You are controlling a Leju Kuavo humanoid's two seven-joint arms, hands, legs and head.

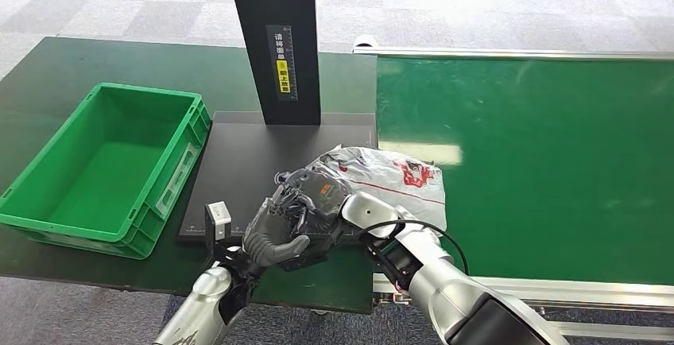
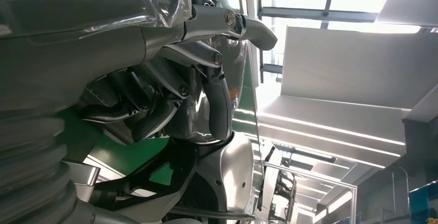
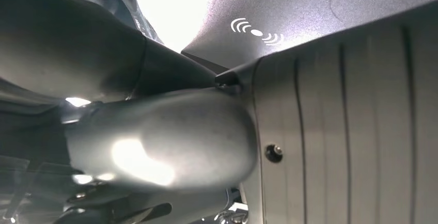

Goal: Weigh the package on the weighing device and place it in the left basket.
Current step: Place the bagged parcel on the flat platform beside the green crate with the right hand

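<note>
Nearby, green basket (image 1: 107,172) left of scale (image 1: 238,162), black post (image 1: 274,39) behind.

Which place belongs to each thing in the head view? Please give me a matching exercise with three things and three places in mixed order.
Things:
1. green basket
2. package
3. black post

Places:
A. upright at the far edge of the black weighing plate
B. on the dark table, left of the weighing plate
C. at the plate's right edge, partly over the green belt, under the right hand

Pairs: 1-B, 2-C, 3-A
</note>
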